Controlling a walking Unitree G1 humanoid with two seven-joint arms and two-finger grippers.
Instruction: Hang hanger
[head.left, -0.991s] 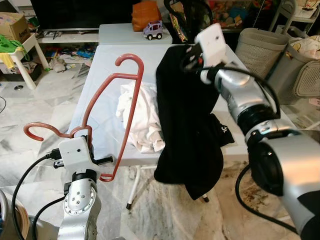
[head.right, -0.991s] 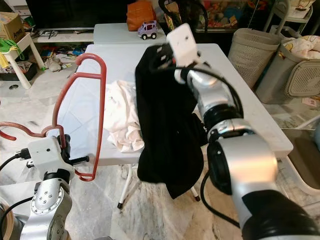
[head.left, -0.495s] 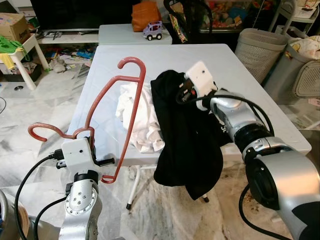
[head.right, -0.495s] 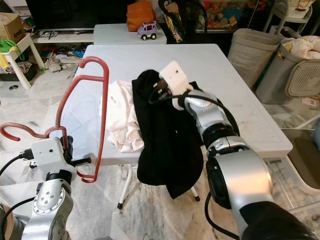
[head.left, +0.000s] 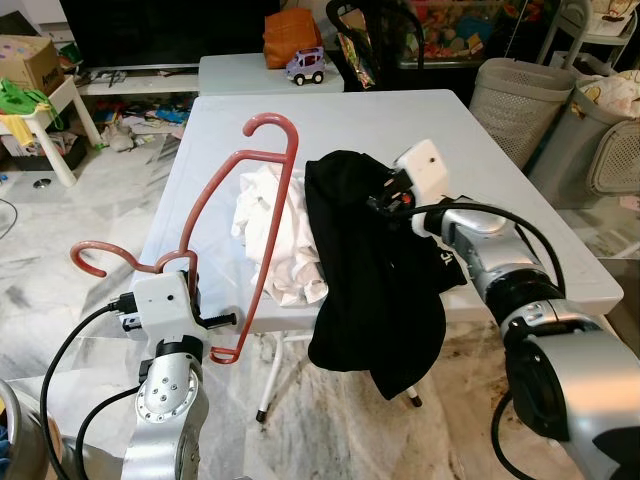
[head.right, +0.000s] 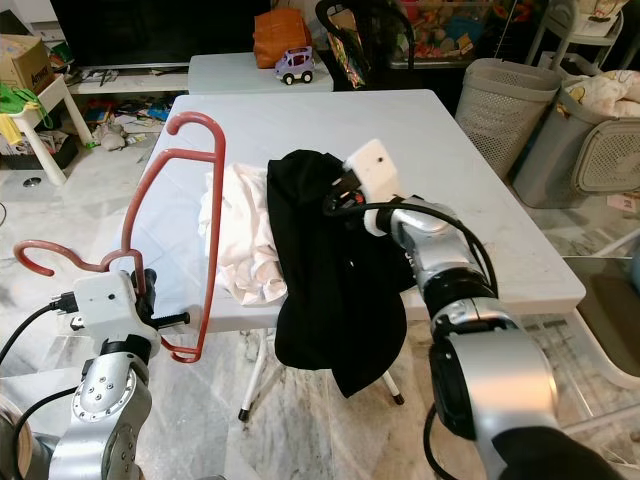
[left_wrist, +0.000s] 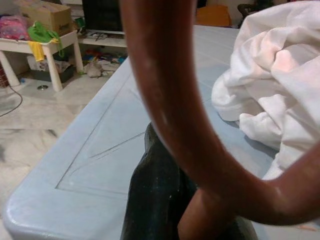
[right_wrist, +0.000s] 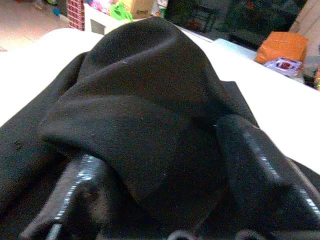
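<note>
A red hanger (head.left: 270, 119) stands upright off the white table's (head.left: 400, 120) front-left corner, hook pointing left. My left gripper (head.left: 183, 268) is shut on its lower part; the left wrist view shows the red bar (left_wrist: 165, 100) close up against a black finger (left_wrist: 160, 200). A black garment (head.left: 370, 290) drapes over the table's front edge and hangs toward the floor. My right gripper (head.left: 383, 200) is open at the garment's top fold, low over the table, and the right wrist view shows the cloth (right_wrist: 145, 115) bunched between both fingers. A crumpled white garment (head.left: 275, 235) lies between hanger and black cloth.
Two laundry baskets (head.left: 520, 100) (head.left: 590, 130) stand to the right of the table. Behind it a second table (head.left: 240, 72) carries a toy car (head.left: 305, 65) and an orange bag (head.left: 290, 30). A small white table (head.left: 50, 110) and clutter sit on the marble floor at far left.
My right gripper has come down from high above the table to just over it, bringing the black garment's top with it. The left gripper and hanger hold about the same place.
</note>
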